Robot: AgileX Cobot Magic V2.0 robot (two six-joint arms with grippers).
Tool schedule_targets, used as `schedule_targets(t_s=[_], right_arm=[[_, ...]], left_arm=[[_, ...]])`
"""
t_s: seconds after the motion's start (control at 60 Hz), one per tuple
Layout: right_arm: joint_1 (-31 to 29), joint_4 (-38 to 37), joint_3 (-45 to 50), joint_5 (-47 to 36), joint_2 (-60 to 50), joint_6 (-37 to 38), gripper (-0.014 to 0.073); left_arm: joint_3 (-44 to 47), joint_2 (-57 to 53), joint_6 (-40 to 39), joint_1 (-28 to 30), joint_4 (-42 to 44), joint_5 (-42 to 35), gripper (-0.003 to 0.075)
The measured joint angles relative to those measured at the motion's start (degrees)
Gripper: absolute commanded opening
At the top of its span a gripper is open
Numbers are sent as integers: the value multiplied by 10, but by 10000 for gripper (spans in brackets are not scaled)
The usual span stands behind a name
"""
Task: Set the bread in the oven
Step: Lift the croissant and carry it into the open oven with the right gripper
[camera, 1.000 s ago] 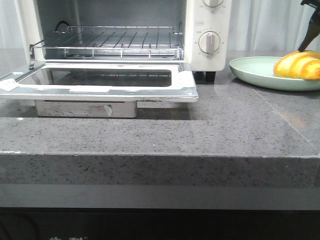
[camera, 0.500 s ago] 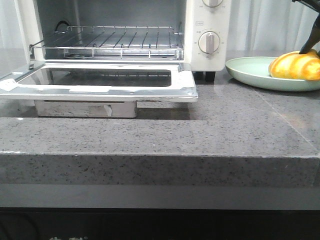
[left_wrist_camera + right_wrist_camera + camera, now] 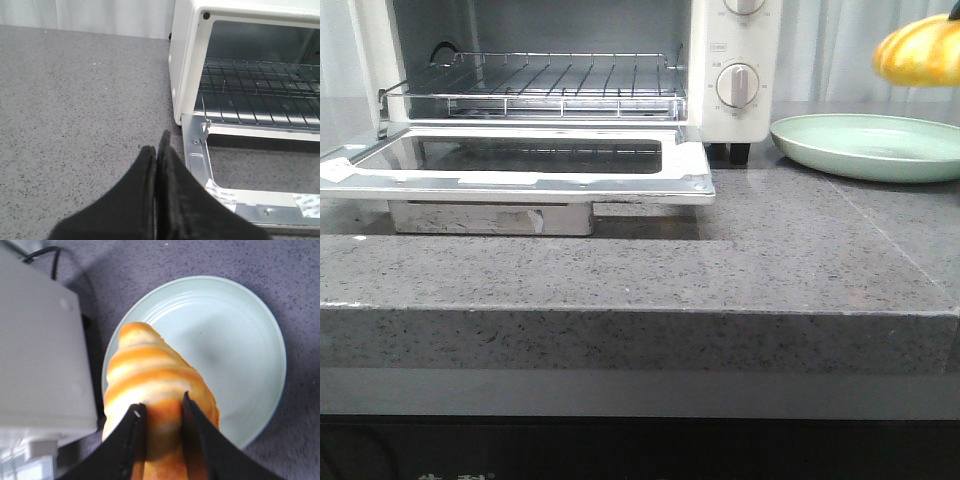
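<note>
Right gripper [image 3: 161, 412] clamps the bread [image 3: 152, 390], held clear above the plate [image 3: 235, 340]; left gripper [image 3: 159, 150] closed (empty) beside the open oven [image 3: 735, 60].

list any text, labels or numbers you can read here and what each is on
Nothing can be read with confidence.
White stickers on the open oven door: small grey print, repeated, too blurred to read.
Small label on the oven control panel: too small to read.
Markings around the lower knob: too small to read.
Bread, plate, countertop: no text.
</note>
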Motion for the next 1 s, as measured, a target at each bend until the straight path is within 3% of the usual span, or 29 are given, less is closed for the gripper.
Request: schedule_targets(t_s=[0.233, 0.467, 0.733, 1.0], right_arm=[[43, -2, 125, 25, -149, 0, -17], [172, 39, 190, -7, -215, 0, -14], [340, 99, 161, -162, -99, 0, -14], [390, 172, 10, -257, 88, 0, -14]], left_arm=[[0, 0, 0, 0, 0, 0, -20], [0, 0, 0, 0, 0, 0, -20], [0, 0, 0, 0, 0, -1, -20], [0, 0, 0, 0, 0, -3, -20]])
